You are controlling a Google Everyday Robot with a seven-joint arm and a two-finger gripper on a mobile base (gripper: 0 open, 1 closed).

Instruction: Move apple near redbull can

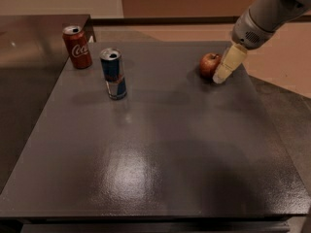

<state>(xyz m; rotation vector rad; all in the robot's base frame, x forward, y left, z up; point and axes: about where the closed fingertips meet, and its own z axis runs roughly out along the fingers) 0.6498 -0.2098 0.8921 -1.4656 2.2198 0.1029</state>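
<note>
The apple (pixel 209 64), small, red and round, sits on the dark grey table (pixel 160 144) at its far right. My gripper (pixel 221 75) comes down from the upper right on a grey arm, and its cream tip is right against the apple's right side, still some way above the tabletop. The redbull can (pixel 114 74), slim, blue and silver, stands upright at the far left of the table, well apart from the apple.
A red Coca-Cola can (pixel 77 46) stands upright at the table's far left corner, behind and left of the redbull can. A dark counter (pixel 29 38) adjoins the table on the left. The table's right edge is close to the apple.
</note>
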